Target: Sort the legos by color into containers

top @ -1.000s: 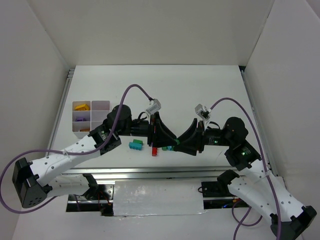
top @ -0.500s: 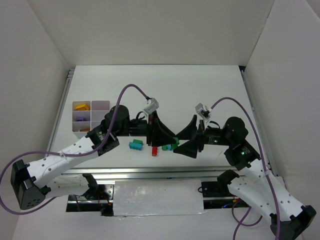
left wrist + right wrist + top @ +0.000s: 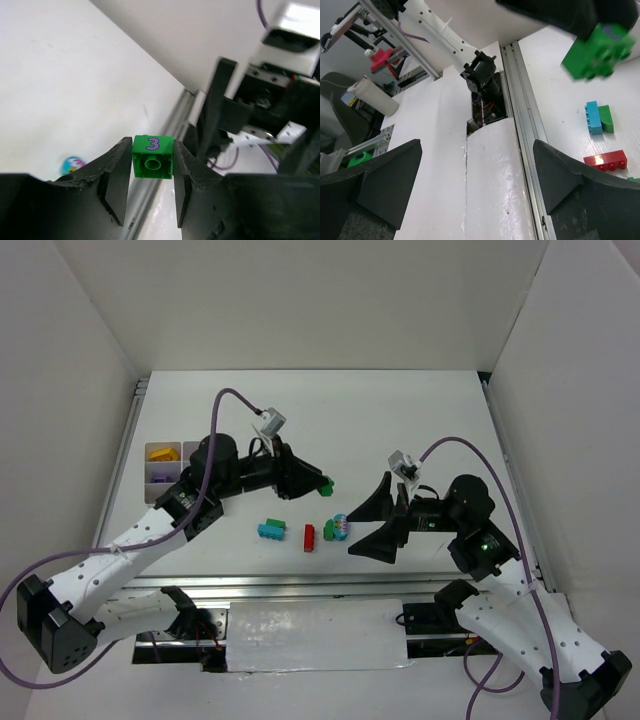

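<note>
White walls box in a white table point(image 3: 400, 420), and we work across it from the near edge. Our left arm point(image 3: 150, 530) reaches toward the middle while our right arm point(image 3: 480, 540) waits on the right. At the far left sits the organiser tray point(image 3: 200, 444), partly hidden under the left arm. In its left-hand compartments we make out a yellow brick point(image 3: 162, 453), a purple piece point(image 3: 160, 478) and a sliver of orange.

Our left gripper point(image 3: 318, 483) is clamped on a green brick point(image 3: 153, 162), pinching its sides between both fingers and holding it clear of the table, behind the loose pieces. Our right gripper point(image 3: 372, 525) gapes wide and holds nothing, just right of those pieces. They are a teal brick with a green piece against it, a red brick point(image 3: 309, 537) and a teal oval piece point(image 3: 341, 527) with a small green piece touching it.

We judge the step in hand to be carrying the green brick to the tray. The next move calls for a swing left over a compartment holding no other colour, then a low release. We cannot tell which compartment that is, since the arm covers part of the tray.

Only one mark is legible: a purple "3" on the green brick's upper face in the left wrist view
</note>
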